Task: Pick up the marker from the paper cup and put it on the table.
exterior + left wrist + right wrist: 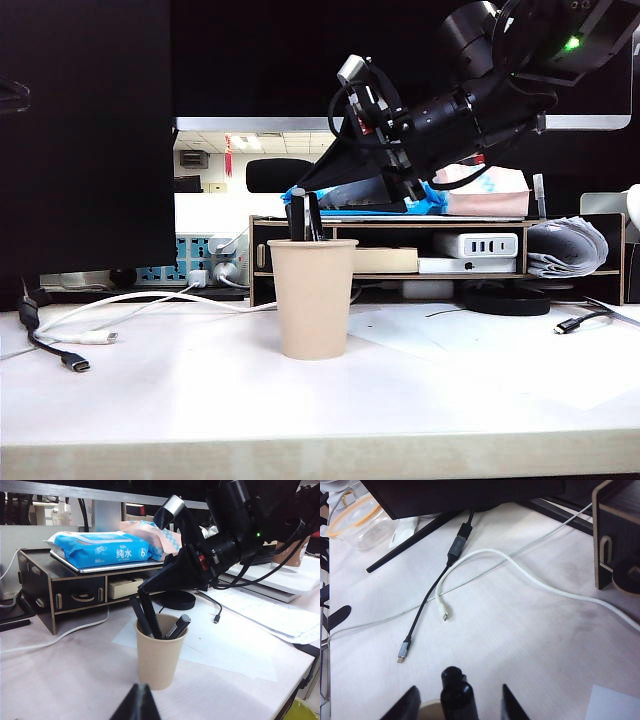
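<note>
A plain beige paper cup (312, 300) stands on the white table (450, 390) with dark pens (303, 218) sticking out of it. My right gripper (296, 196) reaches down from the upper right to the pen tops. In the right wrist view it (459, 687) is open. The black marker's glossy cap (454, 682) stands between its fingers (409, 705) with a gap on each side, above the cup's rim (427, 707). The left wrist view shows the cup (159, 655) holding three pens (150, 615). My left gripper (137, 700) is shut and hangs short of the cup.
A wooden monitor shelf (400, 262) stands behind the cup with a blue wipes pack (100, 550) on it. White cable (130, 300) and black cable (50, 345) lie left of the cup. A paper sheet (240, 645) lies to the right, and a dark monitor (85, 130) rises at the back left.
</note>
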Tool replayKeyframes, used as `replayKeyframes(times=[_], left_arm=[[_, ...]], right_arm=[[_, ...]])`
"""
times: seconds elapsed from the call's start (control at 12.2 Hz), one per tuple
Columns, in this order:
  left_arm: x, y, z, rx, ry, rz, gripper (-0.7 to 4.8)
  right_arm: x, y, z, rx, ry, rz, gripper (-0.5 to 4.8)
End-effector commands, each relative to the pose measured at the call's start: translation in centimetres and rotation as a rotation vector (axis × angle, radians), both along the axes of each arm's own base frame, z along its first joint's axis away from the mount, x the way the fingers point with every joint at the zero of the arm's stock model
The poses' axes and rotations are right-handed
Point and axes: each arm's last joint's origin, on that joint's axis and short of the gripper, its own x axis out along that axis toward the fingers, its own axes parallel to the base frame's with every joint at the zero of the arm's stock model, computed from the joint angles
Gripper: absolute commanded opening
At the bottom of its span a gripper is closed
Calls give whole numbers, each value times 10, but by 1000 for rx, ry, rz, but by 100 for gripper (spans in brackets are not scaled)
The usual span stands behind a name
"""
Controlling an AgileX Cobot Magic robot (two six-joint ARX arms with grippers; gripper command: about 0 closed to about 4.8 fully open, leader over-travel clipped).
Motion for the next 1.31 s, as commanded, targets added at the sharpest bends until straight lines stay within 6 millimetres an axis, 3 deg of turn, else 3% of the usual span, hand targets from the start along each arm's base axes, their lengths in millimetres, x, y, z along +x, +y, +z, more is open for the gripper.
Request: replayKeyframes(times=[0.08,0.49,1.07,1.31], left_arm=[[0,0,1,-4,-10,0,-5],[0,0,1,-5,-9,0,-5],[0,0,1,-4,-10,0,-5],[0,0,1,-4,-10,0,-5]], right_arm=[[1,1,-2,-3,4,5,171],[2,2,-3,-5,2,6,49],[7,5,25,35,-42,35,40],[3,3,52,64,-109,35,40]])
